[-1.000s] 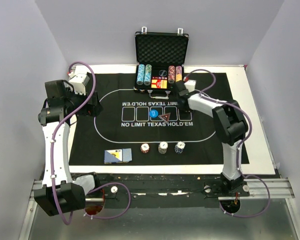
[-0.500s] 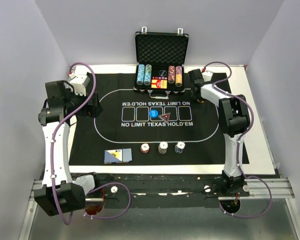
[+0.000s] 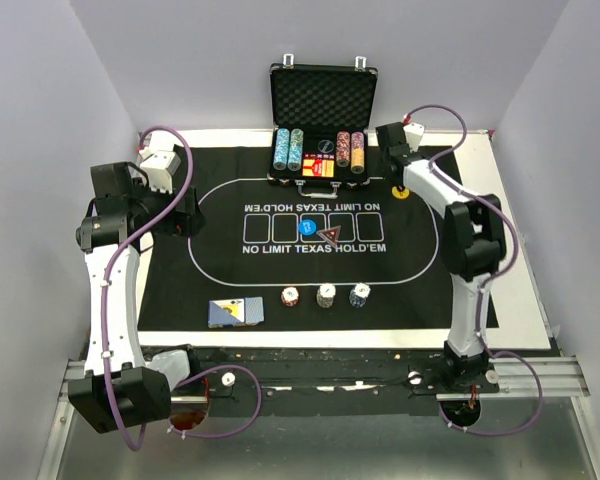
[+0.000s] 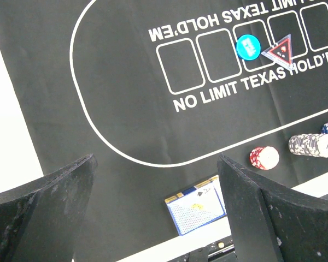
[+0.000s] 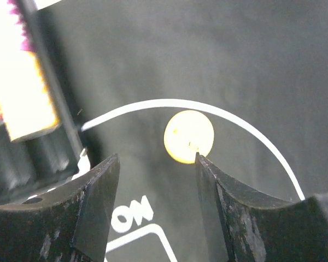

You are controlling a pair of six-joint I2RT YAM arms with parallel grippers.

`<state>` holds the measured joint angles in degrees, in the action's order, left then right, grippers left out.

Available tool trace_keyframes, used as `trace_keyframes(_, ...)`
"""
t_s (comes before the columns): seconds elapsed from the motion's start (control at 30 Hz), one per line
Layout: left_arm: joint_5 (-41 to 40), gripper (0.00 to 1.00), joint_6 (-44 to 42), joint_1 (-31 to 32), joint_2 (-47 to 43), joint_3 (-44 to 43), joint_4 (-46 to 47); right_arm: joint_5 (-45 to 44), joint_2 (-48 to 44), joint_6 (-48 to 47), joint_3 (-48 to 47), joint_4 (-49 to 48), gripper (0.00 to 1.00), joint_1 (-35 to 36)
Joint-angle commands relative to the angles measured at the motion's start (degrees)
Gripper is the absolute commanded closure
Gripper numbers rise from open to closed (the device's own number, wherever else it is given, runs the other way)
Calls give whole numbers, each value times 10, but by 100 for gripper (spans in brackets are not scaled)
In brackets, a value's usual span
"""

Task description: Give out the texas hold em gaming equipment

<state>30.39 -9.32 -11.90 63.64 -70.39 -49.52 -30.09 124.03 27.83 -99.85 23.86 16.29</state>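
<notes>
Right wrist view: right gripper [image 5: 156, 164] hovering open, empty, over yellow button [image 5: 188, 136] lying on mat [image 5: 262, 65] near case [image 3: 323, 100]. Left gripper [image 4: 156, 161] open, empty. Button placing seemingly finishing; next likely calling for lifting clear.

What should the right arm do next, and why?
Probably swing over to the middle of the mat for the next piece: the right gripper has open, empty fingers, and the yellow button already lies flat on the mat.

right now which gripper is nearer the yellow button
Right. The right gripper hovers right by the yellow button; the left gripper is across the mat, near its left edge.
</notes>
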Motion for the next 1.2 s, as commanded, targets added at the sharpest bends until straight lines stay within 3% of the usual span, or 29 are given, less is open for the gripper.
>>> trace_keyframes(0.0,-13,1,-10,-2,-18,-17,-12,17,-131,-23,94,-62,34,85)
trace_keyframes(0.17,-13,1,-10,-2,-20,-12,-12,59,-159,-52,180,-114,29,213)
trace_keyframes(0.33,-13,1,-11,-2,-16,-12,-14,73,-99,-60,162,-101,19,278)
trace_keyframes(0.67,-13,1,-12,-2,-14,-22,-17,71,-11,-76,92,-79,13,295)
trace_keyframes(1.17,-15,1,-20,-2,-15,-32,-23,27,22,-60,102,-57,18,296)
